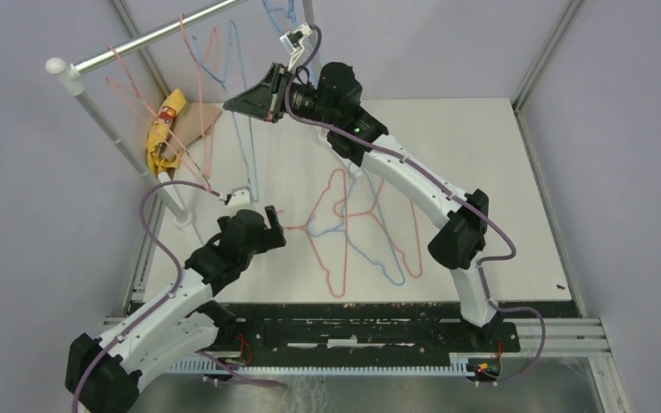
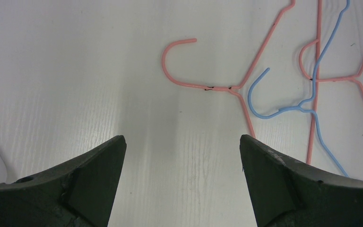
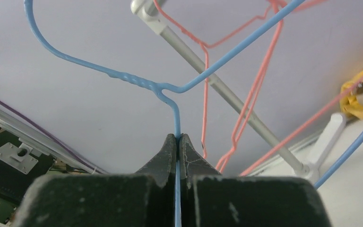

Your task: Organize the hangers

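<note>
Jaws of the right gripper [image 3: 177, 139] clamp a light blue hanger [image 3: 137, 81] mid-frame; the left gripper [image 2: 182, 142] has its jaws apart above the worktop [image 2: 75, 71].

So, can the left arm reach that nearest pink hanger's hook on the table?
Probably yes. The left gripper is open above the table, and the pink hanger lies flat with its hook just ahead, nothing between. A blue hanger lies farther right, clear of the hook.
</note>
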You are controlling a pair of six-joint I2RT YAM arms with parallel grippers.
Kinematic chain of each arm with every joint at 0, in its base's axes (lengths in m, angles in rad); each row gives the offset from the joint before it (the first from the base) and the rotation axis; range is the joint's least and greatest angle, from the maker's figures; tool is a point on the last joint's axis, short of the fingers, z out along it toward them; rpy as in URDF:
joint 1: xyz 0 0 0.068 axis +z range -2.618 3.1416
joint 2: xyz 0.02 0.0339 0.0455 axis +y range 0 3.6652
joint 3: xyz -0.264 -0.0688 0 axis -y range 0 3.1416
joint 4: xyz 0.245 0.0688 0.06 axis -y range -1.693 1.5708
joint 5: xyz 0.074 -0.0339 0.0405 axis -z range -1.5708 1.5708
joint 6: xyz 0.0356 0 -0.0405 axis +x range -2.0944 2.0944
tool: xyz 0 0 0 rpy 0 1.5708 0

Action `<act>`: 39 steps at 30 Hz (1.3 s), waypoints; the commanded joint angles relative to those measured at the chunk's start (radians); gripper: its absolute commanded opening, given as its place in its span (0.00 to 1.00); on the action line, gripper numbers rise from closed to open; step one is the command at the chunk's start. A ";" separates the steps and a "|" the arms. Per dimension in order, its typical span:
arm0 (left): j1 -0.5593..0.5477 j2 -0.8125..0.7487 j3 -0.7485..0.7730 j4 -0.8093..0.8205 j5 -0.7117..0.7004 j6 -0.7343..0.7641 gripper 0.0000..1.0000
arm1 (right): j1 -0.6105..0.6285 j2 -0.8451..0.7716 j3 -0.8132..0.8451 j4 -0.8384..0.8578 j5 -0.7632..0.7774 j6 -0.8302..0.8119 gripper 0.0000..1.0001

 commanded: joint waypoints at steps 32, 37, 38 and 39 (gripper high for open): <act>-0.005 -0.008 -0.001 0.041 0.025 -0.012 0.96 | -0.059 0.390 0.590 0.012 0.306 -0.067 0.01; -0.005 -0.007 -0.001 0.042 0.028 -0.011 0.96 | -0.059 0.401 0.604 0.002 0.356 -0.080 0.01; -0.005 -0.006 -0.003 0.045 0.028 -0.012 0.97 | -0.060 0.405 0.606 -0.004 0.361 -0.081 0.01; -0.005 -0.005 -0.005 0.047 0.028 -0.011 0.97 | -0.060 0.408 0.606 -0.008 0.366 -0.081 0.01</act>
